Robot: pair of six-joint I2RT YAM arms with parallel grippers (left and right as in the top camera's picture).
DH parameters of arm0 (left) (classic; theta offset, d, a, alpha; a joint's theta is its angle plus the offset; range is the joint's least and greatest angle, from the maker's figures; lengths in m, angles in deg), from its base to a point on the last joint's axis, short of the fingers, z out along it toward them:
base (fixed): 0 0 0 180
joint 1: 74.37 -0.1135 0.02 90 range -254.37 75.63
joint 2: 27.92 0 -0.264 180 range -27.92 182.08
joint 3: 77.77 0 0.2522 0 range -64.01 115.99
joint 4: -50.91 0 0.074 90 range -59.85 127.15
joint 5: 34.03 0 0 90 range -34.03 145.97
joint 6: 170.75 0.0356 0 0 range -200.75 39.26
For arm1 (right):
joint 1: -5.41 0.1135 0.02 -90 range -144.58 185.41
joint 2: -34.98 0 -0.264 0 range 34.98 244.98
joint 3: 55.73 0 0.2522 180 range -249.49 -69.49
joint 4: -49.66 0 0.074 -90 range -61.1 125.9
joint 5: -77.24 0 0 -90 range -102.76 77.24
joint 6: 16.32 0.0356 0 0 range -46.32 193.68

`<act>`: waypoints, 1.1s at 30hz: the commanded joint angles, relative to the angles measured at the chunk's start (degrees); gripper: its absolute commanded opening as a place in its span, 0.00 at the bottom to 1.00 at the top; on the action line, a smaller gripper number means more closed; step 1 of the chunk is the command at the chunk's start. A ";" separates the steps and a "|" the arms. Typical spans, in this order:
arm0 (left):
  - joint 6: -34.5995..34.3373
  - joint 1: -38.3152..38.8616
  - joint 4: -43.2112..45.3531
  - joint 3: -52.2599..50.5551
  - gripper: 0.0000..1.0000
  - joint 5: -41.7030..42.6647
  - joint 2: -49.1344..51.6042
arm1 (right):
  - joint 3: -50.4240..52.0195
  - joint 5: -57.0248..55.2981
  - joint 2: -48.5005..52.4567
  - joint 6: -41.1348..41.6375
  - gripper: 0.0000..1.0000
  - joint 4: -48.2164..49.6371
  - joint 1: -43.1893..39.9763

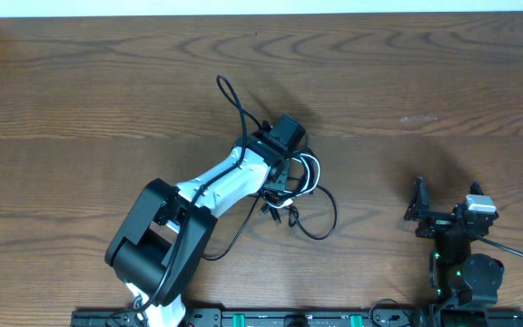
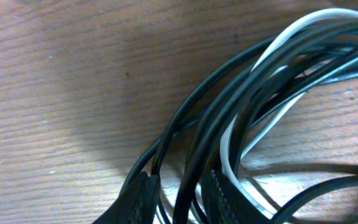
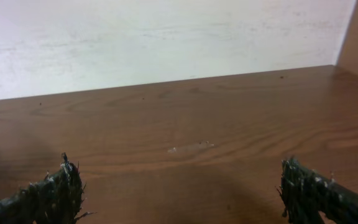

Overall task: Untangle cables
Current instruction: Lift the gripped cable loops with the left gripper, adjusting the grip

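Crowding the left claw [image 2: 179, 198], cables [image 2: 260, 93] hide its grip

One wooden table [image 1: 107, 91] is showing. Two robot arms are showing: left arm [image 1: 225, 182], right arm [image 1: 461, 259]. One white cable [image 2: 227, 152] is lying among black cables [image 2: 204, 118]; the black strands are overlapping, so their count is not resolving.

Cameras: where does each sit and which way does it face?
Overhead: above the table, looking straight down; left arm over the cables, right arm aside.
Left wrist: close above the table, facing down onto the cables; fingers of the left gripper either side of them.
Right wrist: low, facing across the table to a white wall; right gripper open.
Shared: overhead and left wrist both show the cables.
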 commanded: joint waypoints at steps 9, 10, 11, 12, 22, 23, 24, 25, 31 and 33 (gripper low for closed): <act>-0.11 -0.17 0.92 -1.70 0.37 3.02 0.90 | 0.09 -0.66 -0.35 0.70 0.99 -0.17 0.39; -0.11 -0.17 1.25 -2.12 0.38 3.02 1.14 | 0.09 -0.66 -0.35 0.70 0.99 -0.20 0.39; -0.11 -0.17 1.62 -2.49 0.38 3.02 1.42 | 0.09 -0.66 -0.35 0.72 0.99 -0.17 0.39; -0.13 -0.17 1.90 -2.86 0.38 3.02 1.75 | 0.09 -0.66 -0.35 0.70 0.99 -0.17 0.39; -2.03 -0.17 2.08 -3.65 0.07 2.97 2.89 | 0.09 -0.66 -0.35 0.70 0.99 -0.20 0.39; -2.03 -0.17 1.99 -3.56 0.08 2.97 2.75 | 0.09 -0.66 -0.35 0.70 0.99 -0.17 0.39; -2.03 -0.17 1.86 -3.34 0.07 2.93 2.64 | 0.09 -0.66 -0.35 0.70 0.99 -0.20 0.39; -2.03 -0.17 1.49 -2.97 0.07 2.78 2.25 | 0.09 -0.66 -0.35 0.70 0.99 -0.17 0.39; -3.04 -0.17 -3.30 0.96 0.07 2.84 -4.37 | 0.09 -0.66 -0.35 0.70 0.99 -0.17 0.39; -3.37 -0.17 -3.78 1.16 0.08 3.04 -7.69 | 0.09 -0.66 -0.35 0.70 0.99 -0.20 0.39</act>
